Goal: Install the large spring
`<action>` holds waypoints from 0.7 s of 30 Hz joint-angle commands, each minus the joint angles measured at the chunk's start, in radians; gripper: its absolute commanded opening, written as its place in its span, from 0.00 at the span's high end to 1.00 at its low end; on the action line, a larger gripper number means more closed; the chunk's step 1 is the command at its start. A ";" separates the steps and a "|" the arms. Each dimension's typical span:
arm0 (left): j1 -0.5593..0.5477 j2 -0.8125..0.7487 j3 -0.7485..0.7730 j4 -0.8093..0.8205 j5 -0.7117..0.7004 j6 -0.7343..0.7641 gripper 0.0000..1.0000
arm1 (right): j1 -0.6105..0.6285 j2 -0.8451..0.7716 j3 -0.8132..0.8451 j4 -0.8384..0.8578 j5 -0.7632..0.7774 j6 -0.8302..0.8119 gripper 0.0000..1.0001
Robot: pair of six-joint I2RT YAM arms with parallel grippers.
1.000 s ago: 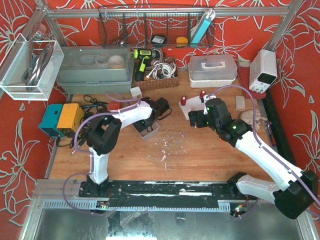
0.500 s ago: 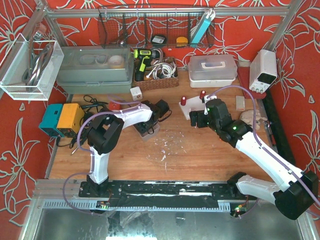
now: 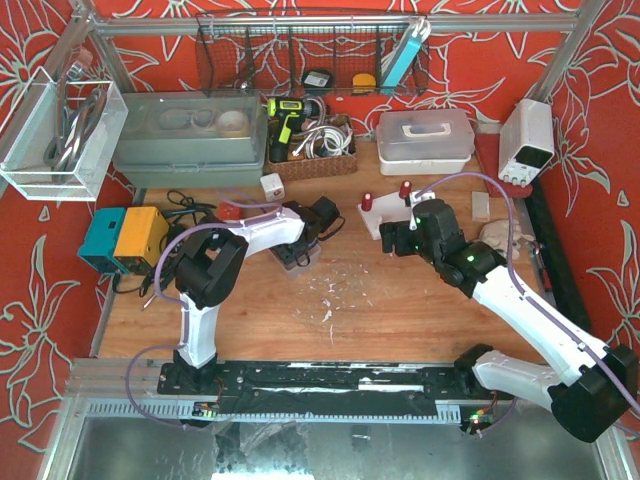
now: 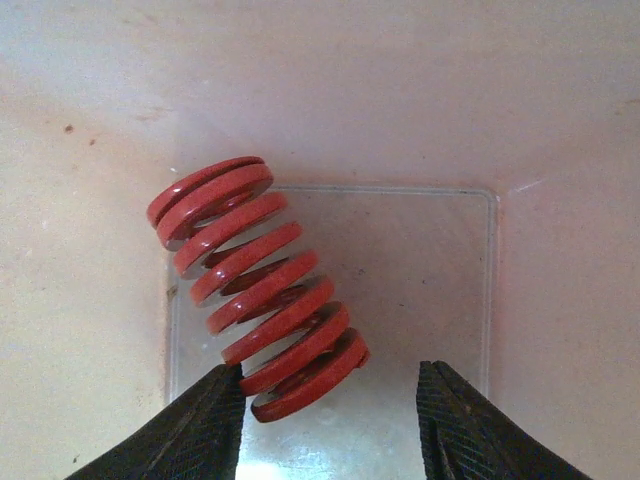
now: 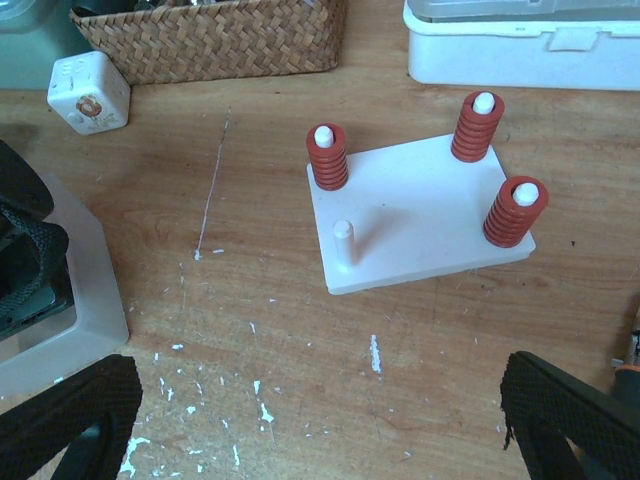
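Note:
A large red spring (image 4: 255, 285) lies tilted on the floor of a small clear bin (image 4: 420, 290). My left gripper (image 4: 330, 420) is open inside the bin; its left finger is at the spring's near end and its right finger is apart from it. In the top view the left gripper (image 3: 291, 253) is down in that bin (image 3: 305, 262). A white base plate (image 5: 420, 215) has one bare peg (image 5: 343, 240) and three pegs carrying red springs (image 5: 326, 157). My right gripper (image 5: 320, 420) is open and empty, hovering in front of the plate (image 3: 375, 222).
A wicker basket (image 5: 210, 40) and a white lidded box (image 5: 520, 45) stand behind the plate. A white cube (image 5: 88, 92) lies left of it. A teal and yellow box (image 3: 125, 238) and cables sit at the left. A power supply (image 3: 527, 140) stands at the back right.
My left wrist has moved down into the small bin. My right arm has shifted only a little.

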 commanded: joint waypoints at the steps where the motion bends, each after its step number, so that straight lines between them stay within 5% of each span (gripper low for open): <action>1: 0.016 -0.025 0.006 -0.035 -0.074 -0.021 0.51 | 0.005 -0.013 -0.011 0.015 0.021 0.007 0.02; 11: 0.042 0.019 -0.008 -0.035 -0.100 -0.059 0.50 | 0.005 -0.005 -0.012 0.020 0.018 0.010 0.02; 15: 0.043 0.021 -0.016 -0.018 -0.089 -0.053 0.63 | 0.005 0.006 -0.012 0.023 0.017 0.008 0.01; 21: 0.041 -0.032 -0.002 -0.018 -0.070 -0.029 0.69 | 0.005 0.017 -0.009 0.024 0.020 0.006 0.02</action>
